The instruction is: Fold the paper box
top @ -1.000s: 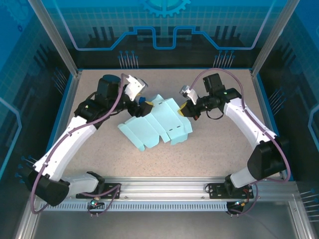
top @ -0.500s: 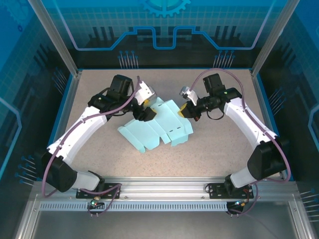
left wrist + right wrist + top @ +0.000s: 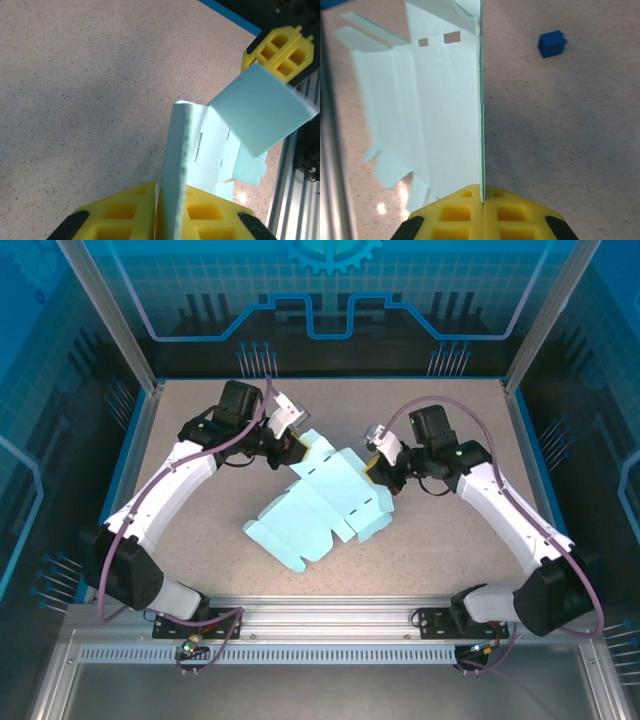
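The paper box (image 3: 325, 505) is a pale teal creased cut-out with flaps, spread in the middle of the table and raised along its far edge. My left gripper (image 3: 293, 447) is shut on its far-left flap; in the left wrist view the paper (image 3: 197, 145) stands edge-on between the yellow fingers (image 3: 122, 212) of that gripper (image 3: 170, 212). My right gripper (image 3: 378, 468) is shut on the sheet's right edge. The right wrist view shows the thin paper (image 3: 445, 110) rising from that shut gripper (image 3: 482, 200). The right gripper's yellow fingers (image 3: 280, 47) show in the left wrist view behind a flap.
A tiny dark blue cube (image 3: 552, 43) lies on the speckled table beyond the paper. An aluminium rail (image 3: 320, 620) runs along the near edge, holding both arm bases. Blue-rimmed walls (image 3: 135, 455) close in the table on the left, right and far sides.
My left gripper came in from the left and shut on the paper's far-left flap. The right arm shifted slightly nearer, and the sheet now hangs raised between both grippers.
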Available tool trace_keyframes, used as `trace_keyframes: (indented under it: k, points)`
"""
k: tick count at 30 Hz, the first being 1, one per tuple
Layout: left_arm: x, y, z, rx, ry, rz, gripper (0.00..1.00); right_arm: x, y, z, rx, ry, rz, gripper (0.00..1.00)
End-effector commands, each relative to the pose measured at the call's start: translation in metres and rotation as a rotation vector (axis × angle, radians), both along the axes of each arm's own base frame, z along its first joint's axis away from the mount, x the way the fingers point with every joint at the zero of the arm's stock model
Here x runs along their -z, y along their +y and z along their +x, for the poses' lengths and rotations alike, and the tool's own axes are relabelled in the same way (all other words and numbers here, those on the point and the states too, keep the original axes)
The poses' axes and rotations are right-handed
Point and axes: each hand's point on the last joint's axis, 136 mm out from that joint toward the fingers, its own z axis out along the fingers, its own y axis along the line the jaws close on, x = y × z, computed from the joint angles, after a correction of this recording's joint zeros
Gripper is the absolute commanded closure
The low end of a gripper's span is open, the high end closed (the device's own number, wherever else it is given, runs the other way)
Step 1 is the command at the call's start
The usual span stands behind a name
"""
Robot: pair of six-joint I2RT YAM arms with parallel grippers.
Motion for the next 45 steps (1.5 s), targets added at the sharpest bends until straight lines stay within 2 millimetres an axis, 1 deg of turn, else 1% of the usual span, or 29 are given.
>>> trace_keyframes:
  k: [1, 6, 10, 13, 15, 16, 18, 20, 21, 23, 25, 28, 32, 34, 36, 38, 39, 40, 42, 45]
  points:
    - [-0.021, -0.012, 0.003, -0.008, 0.067, -0.103, 0.88, -0.014, -0.007, 0.030, 0.220, -0.209, -0.096, 1.00]
    - [-0.022, -0.020, 0.016, -0.053, 0.159, -0.161, 0.91, -0.009, -0.008, 0.039, 0.403, -0.429, -0.275, 1.00]
    - [-0.015, -0.022, 0.025, -0.080, 0.204, -0.165, 0.92, -0.001, 0.001, 0.039, 0.442, -0.523, -0.364, 1.00]
    - [-0.009, -0.019, 0.031, -0.102, 0.218, -0.159, 0.93, 0.005, 0.006, 0.038, 0.422, -0.520, -0.377, 1.00]
    - [-0.003, -0.014, 0.036, -0.129, 0.215, -0.143, 0.92, 0.008, 0.006, 0.034, 0.385, -0.471, -0.352, 1.00]
    - [0.001, -0.011, 0.041, -0.152, 0.207, -0.130, 0.87, 0.012, 0.005, 0.031, 0.360, -0.426, -0.330, 1.00]
    - [0.008, -0.003, 0.050, -0.207, 0.198, -0.112, 0.83, 0.017, -0.001, 0.024, 0.336, -0.329, -0.286, 1.00]
    - [0.013, 0.001, 0.057, -0.247, 0.180, -0.102, 0.64, 0.024, -0.005, 0.017, 0.314, -0.224, -0.231, 1.00]
    - [0.015, 0.003, 0.060, -0.267, 0.172, -0.100, 0.57, 0.030, -0.006, 0.013, 0.298, -0.168, -0.205, 1.00]
    - [0.018, 0.006, 0.063, -0.288, 0.148, -0.098, 0.40, 0.039, -0.010, 0.008, 0.286, -0.088, -0.172, 1.00]
    - [0.025, 0.013, 0.065, -0.325, 0.124, -0.083, 0.33, 0.046, -0.015, 0.004, 0.282, -0.025, -0.148, 1.00]
    - [0.037, 0.021, 0.058, -0.342, 0.108, -0.081, 0.27, 0.051, -0.025, 0.003, 0.287, 0.046, -0.116, 1.00]
    - [0.058, 0.020, 0.042, -0.297, 0.107, -0.097, 0.24, 0.053, -0.038, 0.008, 0.311, 0.101, -0.122, 1.00]
    - [0.071, 0.022, 0.040, -0.303, 0.108, -0.088, 0.23, 0.052, -0.042, 0.012, 0.323, 0.119, -0.124, 1.00]
    - [0.080, 0.026, 0.040, -0.321, 0.102, -0.063, 0.23, 0.051, -0.045, 0.015, 0.335, 0.136, -0.133, 1.00]
    - [0.083, 0.035, 0.043, -0.399, 0.110, -0.036, 0.24, 0.051, -0.048, 0.019, 0.359, 0.156, -0.146, 1.00]
    - [0.082, 0.041, 0.044, -0.465, 0.121, -0.026, 0.26, 0.051, -0.049, 0.020, 0.370, 0.171, -0.154, 1.00]
    - [0.079, 0.044, 0.040, -0.514, 0.123, -0.026, 0.27, 0.052, -0.049, 0.020, 0.378, 0.188, -0.160, 1.00]
    - [0.072, 0.038, 0.025, -0.542, 0.106, -0.028, 0.29, 0.057, -0.051, 0.021, 0.396, 0.215, -0.178, 1.00]
    - [0.069, 0.008, -0.009, -0.471, 0.086, -0.062, 0.33, 0.065, -0.057, 0.025, 0.433, 0.251, -0.213, 1.00]
